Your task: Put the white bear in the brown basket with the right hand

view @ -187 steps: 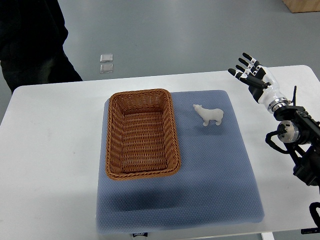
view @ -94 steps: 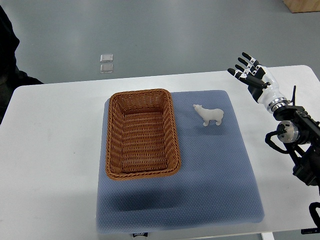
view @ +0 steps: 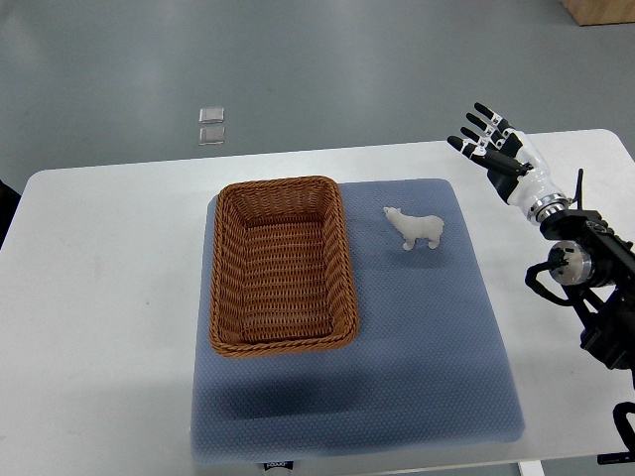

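A small white bear (view: 416, 228) stands on the blue mat (view: 427, 337), just right of the brown wicker basket (view: 226, 288), which is empty. My right hand (view: 490, 147) is up at the far right of the table, beyond and to the right of the bear, well apart from it. Its fingers are spread and hold nothing. The left arm does not show.
The mat lies on a white table (view: 99, 327). Two small clear squares (view: 211, 125) lie on the grey floor beyond the table. A dark edge of a person (view: 5, 203) shows at the far left. A wooden corner (view: 600, 10) is at the top right.
The person at the upper left has moved away out of the picture, leaving only a dark sliver. My right hand has barely moved. The bear and basket have not moved.
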